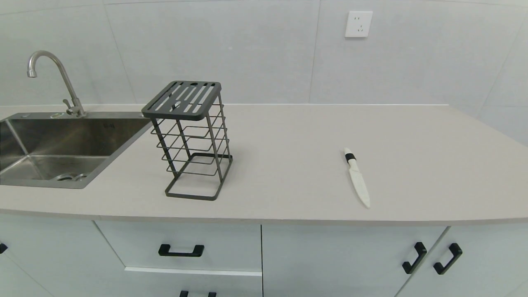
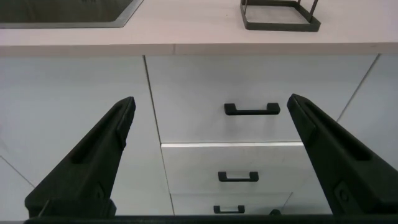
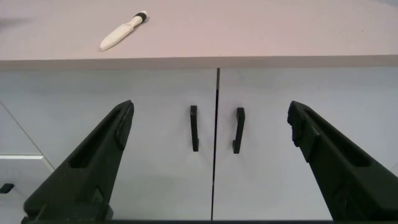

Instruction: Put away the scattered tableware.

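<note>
A white knife (image 1: 357, 177) with a black band on its handle lies flat on the counter at the right, blade toward the front edge; the right wrist view has the knife (image 3: 122, 31) too. A black wire rack (image 1: 191, 138) with a slotted top stands upright left of centre, its base (image 2: 281, 17) seen near the counter edge. My left gripper (image 2: 211, 106) is open, held higher than the counter top. My right gripper (image 3: 210, 109) is open as well, also higher than the counter top.
A steel sink (image 1: 49, 148) with a curved tap (image 1: 53, 82) is set into the counter (image 1: 288, 136) at the left. Drawers with black handles (image 2: 252, 110) and cabinet doors with handles (image 3: 216, 129) are under the counter. A wall socket (image 1: 358, 24) is behind.
</note>
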Robot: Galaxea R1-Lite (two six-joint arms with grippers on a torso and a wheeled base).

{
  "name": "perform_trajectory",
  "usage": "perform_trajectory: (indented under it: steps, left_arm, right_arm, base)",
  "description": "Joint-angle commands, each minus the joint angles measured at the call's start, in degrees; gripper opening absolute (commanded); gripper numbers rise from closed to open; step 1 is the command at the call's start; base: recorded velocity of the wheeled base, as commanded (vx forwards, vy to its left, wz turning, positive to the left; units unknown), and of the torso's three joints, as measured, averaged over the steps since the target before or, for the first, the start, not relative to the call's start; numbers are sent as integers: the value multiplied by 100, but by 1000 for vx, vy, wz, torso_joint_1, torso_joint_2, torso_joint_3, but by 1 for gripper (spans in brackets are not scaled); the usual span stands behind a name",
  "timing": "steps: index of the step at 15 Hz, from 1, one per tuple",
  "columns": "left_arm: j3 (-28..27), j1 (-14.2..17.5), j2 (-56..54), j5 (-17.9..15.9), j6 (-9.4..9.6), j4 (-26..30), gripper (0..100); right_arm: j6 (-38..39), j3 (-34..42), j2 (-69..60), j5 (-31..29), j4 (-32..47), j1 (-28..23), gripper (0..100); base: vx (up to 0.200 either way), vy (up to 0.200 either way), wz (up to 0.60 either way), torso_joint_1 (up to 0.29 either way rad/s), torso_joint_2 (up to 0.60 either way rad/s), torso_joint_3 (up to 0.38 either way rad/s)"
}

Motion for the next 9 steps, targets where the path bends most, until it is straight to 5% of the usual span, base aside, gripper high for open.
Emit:
perform_trajectory:
  steps: [1, 9]
  left_arm:
    - [1, 0, 7, 5, 4, 1, 100]
    - [1, 0, 7, 14, -13, 1, 100]
  right_arm:
    - [-1, 0, 5, 2, 2, 1, 100]
    - [-1, 0, 5, 2, 2, 1, 100]
  base:
    - [0, 0, 0, 0, 0, 0]
    - [0, 0, 0, 0, 0, 0]
